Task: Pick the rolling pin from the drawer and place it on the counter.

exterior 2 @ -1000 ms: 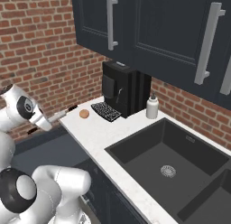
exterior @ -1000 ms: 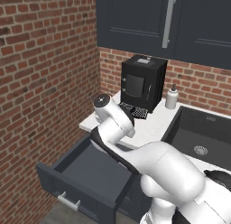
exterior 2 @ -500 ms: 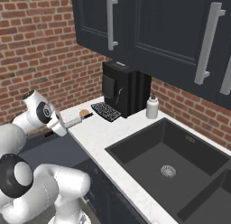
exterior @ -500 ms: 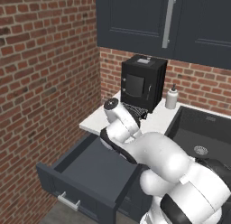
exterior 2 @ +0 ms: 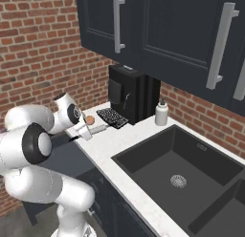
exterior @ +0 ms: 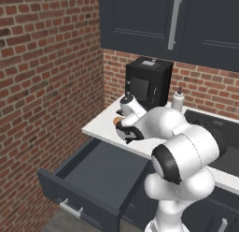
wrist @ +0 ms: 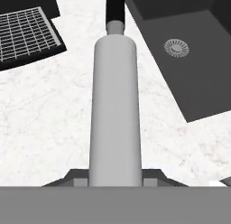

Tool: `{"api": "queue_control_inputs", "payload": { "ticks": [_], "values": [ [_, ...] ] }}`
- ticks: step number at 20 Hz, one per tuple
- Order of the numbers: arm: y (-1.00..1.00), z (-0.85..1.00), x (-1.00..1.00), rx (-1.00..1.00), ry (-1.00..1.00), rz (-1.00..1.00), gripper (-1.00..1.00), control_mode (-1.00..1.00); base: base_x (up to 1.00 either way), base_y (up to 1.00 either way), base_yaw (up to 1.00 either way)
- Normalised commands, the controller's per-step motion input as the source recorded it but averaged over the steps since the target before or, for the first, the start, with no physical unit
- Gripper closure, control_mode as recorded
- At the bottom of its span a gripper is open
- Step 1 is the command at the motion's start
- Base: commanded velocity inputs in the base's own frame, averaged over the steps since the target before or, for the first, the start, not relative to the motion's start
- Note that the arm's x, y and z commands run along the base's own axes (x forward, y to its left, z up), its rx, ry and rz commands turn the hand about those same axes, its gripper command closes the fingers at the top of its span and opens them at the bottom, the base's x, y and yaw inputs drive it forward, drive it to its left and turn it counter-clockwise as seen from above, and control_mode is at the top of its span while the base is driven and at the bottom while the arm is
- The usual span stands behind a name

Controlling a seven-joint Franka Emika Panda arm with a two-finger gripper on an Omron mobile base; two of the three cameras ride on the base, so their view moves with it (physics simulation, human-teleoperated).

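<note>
The rolling pin (wrist: 114, 105) is a light grey cylinder with a black handle at its far end, and my gripper (wrist: 115, 178) is shut on its near part. It hangs just above the white counter (wrist: 45, 114), pointing between the drip tray and the sink. In the right base view the gripper (exterior 2: 86, 132) holds the rolling pin (exterior 2: 98, 129) over the counter's (exterior 2: 119, 141) left end. The dark drawer (exterior: 107, 168) stands pulled open below the counter edge (exterior: 100, 126), with its inside bare. The arm hides the pin in the left base view.
A black coffee machine (exterior 2: 129, 95) with a grid drip tray (exterior 2: 111, 117) stands at the back. A small brown round thing (exterior 2: 89, 120) lies near the gripper. A white bottle (exterior 2: 161, 113) stands beside the machine, and the dark sink (exterior 2: 186, 164) lies to the right.
The arm has swung from above the open drawer to over the counter's left end, carrying the rolling pin with it. The gripper has stayed shut on it.
</note>
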Motion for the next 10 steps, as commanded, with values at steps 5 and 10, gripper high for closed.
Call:
{"api": "queue_control_inputs", "payload": {
  "ticks": [5,10],
  "values": [
    [-0.17,-0.48,0.28,0.00,0.03,-0.01,1.00,-1.00,0.00,0.00,0.00],
    [-0.24,-0.55,0.25,0.00,0.03,0.00,1.00,-1.00,0.00,0.00,0.00]
  ]
}}
